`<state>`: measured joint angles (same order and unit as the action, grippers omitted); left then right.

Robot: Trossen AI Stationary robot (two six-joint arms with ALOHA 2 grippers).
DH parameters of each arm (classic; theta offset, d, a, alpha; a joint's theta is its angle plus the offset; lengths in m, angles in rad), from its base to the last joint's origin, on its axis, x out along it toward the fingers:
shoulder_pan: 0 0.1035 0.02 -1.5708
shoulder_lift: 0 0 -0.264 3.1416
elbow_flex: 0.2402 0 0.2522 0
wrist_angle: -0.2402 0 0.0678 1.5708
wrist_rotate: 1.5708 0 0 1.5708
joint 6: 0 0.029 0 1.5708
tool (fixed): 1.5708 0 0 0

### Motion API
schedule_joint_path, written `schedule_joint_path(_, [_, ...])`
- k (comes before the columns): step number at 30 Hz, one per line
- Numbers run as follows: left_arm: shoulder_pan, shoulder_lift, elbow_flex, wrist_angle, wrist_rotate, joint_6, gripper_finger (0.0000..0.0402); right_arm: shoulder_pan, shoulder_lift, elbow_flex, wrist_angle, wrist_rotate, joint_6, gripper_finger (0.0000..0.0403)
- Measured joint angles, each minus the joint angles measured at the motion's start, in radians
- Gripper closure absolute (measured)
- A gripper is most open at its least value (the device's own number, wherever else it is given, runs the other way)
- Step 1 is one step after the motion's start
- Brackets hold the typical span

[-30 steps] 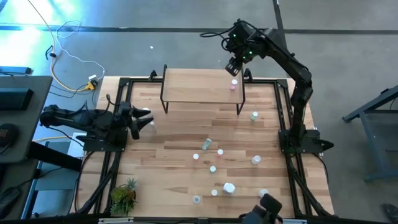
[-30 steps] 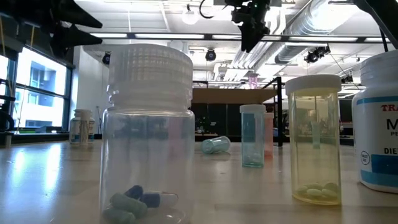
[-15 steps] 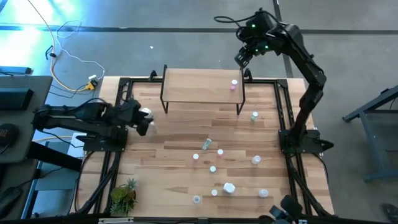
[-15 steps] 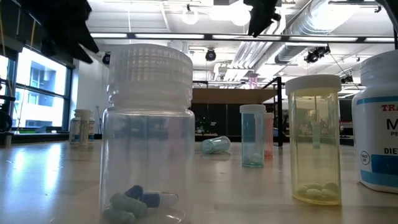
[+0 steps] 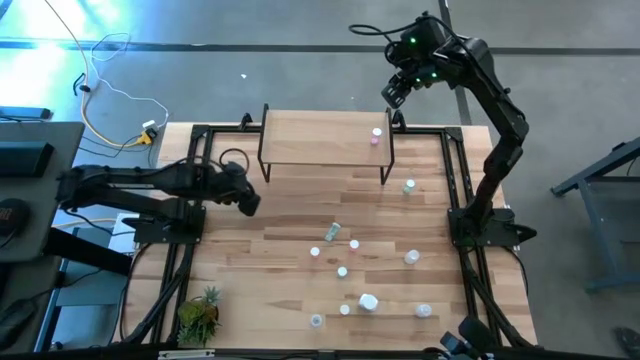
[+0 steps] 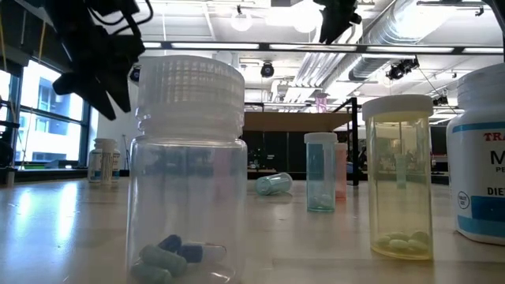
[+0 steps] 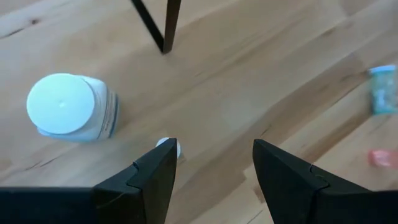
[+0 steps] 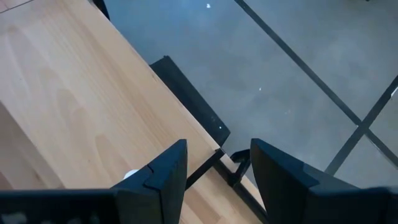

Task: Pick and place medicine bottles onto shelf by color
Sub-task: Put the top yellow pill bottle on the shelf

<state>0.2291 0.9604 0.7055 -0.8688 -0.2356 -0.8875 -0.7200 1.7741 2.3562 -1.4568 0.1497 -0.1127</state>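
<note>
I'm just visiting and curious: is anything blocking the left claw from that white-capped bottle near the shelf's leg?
A small bottle might. In the left wrist view the left gripper is open above bare tabletop, with the white-capped bottle off to one side of it and the small one between them. The shelf leg stands farther off.

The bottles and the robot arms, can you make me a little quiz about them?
1. True or false: a pink bottle stands on the shelf.
2. Which gripper is over the table near a white-capped bottle? A) left gripper B) right gripper
3. Fill in: the left gripper's fingers are ____ and hold nothing.

Key: 1 true. 2 A; the right gripper hangs empty past the shelf's far edge. 3 open.
</note>
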Motion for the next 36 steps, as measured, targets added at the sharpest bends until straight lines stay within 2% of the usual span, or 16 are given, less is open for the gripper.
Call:
schedule_joint_path(5, [0.0, 0.051, 0.0, -0.003, -0.008, -0.022, 0.0202, 0.0, 0.0, 0.0, -0.001, 0.001, 0.0, 0.0235])
schedule_joint_path(13, [0.0, 0.137, 0.0, -0.004, -0.079, -0.05, 0.0202, 0.0, 0.0, 0.0, -0.002, 0.003, 0.0, 0.0235])
schedule_joint_path(29, [0.0, 0.284, -0.001, -0.018, -0.082, -0.105, 0.0202, 0.0, 0.0, 0.0, -0.002, 0.002, 0.001, 0.0235])
schedule_joint_path(36, [0.0, 0.315, -0.001, -0.018, -0.082, -0.096, 0.0241, 0.0, 0.0, 0.0, -0.002, 0.001, 0.001, 0.0235])
